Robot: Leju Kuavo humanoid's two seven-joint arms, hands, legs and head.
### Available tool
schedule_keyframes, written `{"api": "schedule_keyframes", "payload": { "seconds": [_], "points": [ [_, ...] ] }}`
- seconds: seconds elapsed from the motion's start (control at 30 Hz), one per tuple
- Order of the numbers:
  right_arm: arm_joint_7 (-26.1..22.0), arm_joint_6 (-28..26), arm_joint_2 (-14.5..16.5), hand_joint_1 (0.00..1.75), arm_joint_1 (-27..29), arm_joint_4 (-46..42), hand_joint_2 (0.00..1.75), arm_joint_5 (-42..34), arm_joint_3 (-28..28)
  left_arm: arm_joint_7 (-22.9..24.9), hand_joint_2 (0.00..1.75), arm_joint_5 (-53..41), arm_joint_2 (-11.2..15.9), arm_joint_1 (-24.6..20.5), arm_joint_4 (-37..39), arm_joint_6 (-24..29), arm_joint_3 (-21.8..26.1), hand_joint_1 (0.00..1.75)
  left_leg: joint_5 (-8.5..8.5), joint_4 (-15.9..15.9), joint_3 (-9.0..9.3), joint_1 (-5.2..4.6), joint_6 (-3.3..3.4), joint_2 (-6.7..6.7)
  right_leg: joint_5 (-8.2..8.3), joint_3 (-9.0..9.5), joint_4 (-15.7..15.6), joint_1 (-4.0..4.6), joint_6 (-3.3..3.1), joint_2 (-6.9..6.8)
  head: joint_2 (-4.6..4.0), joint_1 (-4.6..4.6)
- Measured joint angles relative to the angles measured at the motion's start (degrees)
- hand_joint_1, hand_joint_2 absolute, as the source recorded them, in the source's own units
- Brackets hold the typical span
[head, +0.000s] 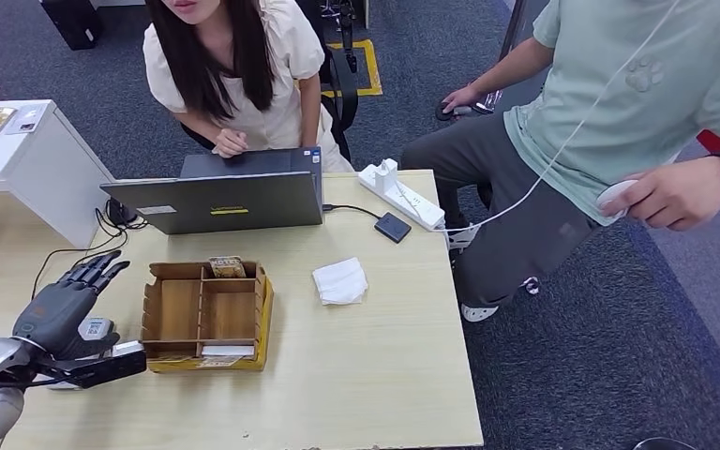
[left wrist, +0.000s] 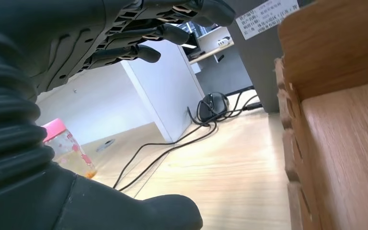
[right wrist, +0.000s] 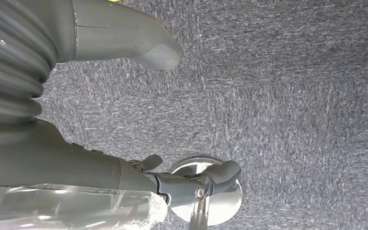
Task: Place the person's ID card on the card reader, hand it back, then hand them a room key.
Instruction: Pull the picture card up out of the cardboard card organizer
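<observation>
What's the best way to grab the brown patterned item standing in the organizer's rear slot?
Pinch the top edge of the patterned item from straight above, probably. It stands upright with its top poking above the walls of the wooden organizer, which box in its sides. The left hand, open beside the organizer, is nearest.

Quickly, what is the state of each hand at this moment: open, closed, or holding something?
Left hand: open, fingers spread above the table, holding nothing.
Right hand: open, fingers apart over the carpet, nothing in it.
</observation>
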Motion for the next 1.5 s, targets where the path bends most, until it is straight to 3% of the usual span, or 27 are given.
{"api": "schedule_keyframes", "payload": {
  "seconds": [0.33,0.83,1.0,1.23,1.4,1.5],
  "points": [
    [-0.10,0.07,0.25,0.00,0.12,-0.19,1.75,0.50,-0.95,-0.03,1.75,-0.48,0.77,-0.97,-0.22,-0.38,0.44,0.00,0.00,0.00,0.00,0.01,0.00,0.01,0.00,0.00,0.00,0.01,0.00,0.01,-0.01,0.00],
    [-1.10,0.07,0.27,0.00,0.12,-0.19,1.75,1.46,-2.44,-2.58,1.75,3.11,8.41,-9.31,-1.33,-7.02,0.63,0.00,0.03,0.00,0.00,0.01,-0.02,0.01,0.01,0.00,0.01,0.02,-0.01,0.02,0.01,-0.02],
    [-1.32,0.04,0.25,0.00,0.08,-0.16,1.75,2.12,-2.86,-3.72,1.75,6.86,12.64,-11.89,-2.10,-11.52,-1.12,0.00,0.03,0.00,0.00,0.02,-0.02,0.03,0.01,-0.03,0.01,0.02,-0.01,0.04,-0.01,-0.02],
    [-1.57,-0.08,0.25,0.00,-0.15,-0.02,1.75,2.61,-3.83,-4.98,1.75,14.23,20.35,-19.89,-3.90,-21.19,-7.14,0.00,0.03,0.00,-0.01,0.03,-0.02,0.03,0.01,-0.03,0.01,0.03,-0.02,0.03,-0.01,-0.03],
    [-1.67,-0.31,0.25,0.00,-0.31,0.36,1.75,3.07,-4.08,-5.19,1.75,16.35,23.96,-27.00,-5.01,-27.27,-12.65,0.00,0.03,0.00,-0.01,0.03,-0.02,0.05,0.02,-0.04,0.01,0.03,-0.02,0.05,0.01,-0.04],
    [-1.72,-0.61,0.21,0.00,-0.45,0.59,1.75,3.19,-4.25,-5.15,1.75,19.56,25.75,-33.80,-5.85,-32.27,-17.95,0.00,0.03,0.00,-0.02,0.02,-0.02,0.04,0.02,-0.04,0.01,0.03,-0.02,0.02,0.01,-0.02]
  ]
}}
